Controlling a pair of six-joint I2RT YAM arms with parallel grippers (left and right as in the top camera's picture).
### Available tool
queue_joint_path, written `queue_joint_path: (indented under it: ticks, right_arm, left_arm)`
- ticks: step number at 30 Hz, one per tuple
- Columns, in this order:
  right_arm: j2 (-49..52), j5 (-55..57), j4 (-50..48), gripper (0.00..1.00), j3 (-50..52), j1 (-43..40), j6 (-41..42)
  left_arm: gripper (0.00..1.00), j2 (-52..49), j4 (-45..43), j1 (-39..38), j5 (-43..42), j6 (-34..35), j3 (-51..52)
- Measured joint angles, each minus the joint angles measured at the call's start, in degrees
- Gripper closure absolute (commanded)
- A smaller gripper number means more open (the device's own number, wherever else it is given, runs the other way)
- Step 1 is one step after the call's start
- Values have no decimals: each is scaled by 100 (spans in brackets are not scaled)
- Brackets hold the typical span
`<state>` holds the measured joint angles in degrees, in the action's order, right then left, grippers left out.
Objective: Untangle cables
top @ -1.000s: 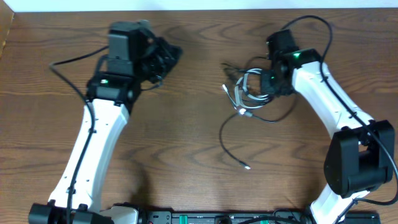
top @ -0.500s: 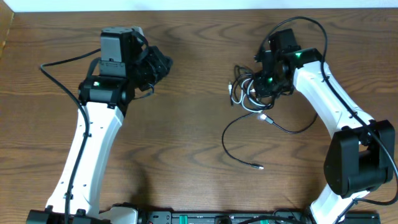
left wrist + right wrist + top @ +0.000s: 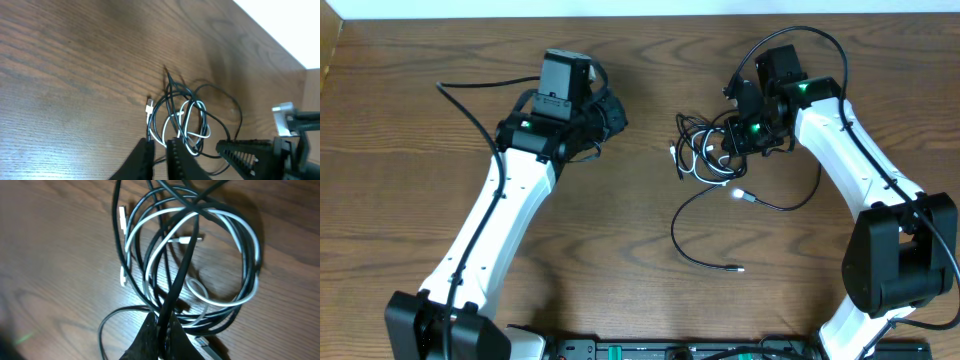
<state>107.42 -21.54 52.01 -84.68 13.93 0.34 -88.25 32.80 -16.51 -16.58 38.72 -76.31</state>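
Working the first separation: right gripper (image 3: 162, 330) jaws clenched on a black cable (image 3: 181, 277) strand of the tangle (image 3: 705, 155). The tangle hangs above the tabletop (image 3: 620, 240), centre-right, with the white cable (image 3: 248, 240) looped through it. Left gripper (image 3: 616, 115) is near the tangle, empty, jaws a slit apart. Next, probably: left takes a white loop, right draws black out.

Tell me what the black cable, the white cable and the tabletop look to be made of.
The black cable: likely a rubber or PVC jacket, smooth and slightly glossy; it bends in soft loops. The white cable: a similar plastic jacket, glossy, with bright highlights along its curve. The tabletop: wood or wood-look laminate, dark brown with clear grain and a low sheen; the look cannot settle which.
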Motion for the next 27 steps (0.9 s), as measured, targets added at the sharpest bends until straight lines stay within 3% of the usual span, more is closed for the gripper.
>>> queue_joint_path:
  ticks: [5, 13, 19, 27]
  right_arm:
    - [0, -695, -44, 99, 0, -46, -122]
    - [0, -3174, -37, 99, 0, -741, -861]
    - [0, -3764, 70, 99, 0, -1058, -988]
    - [0, -3659, 238, 99, 0, -994, -1010]
  left_arm:
    - [59, -122, -4, -184, 22, 4, 0]
    - [48, -153, -33, -256, 2, 2, 0]
    - [47, -363, -280, -680, -79, 2, 0]
    - [51, -1353, -1165, -1290, -125, 2, 0]
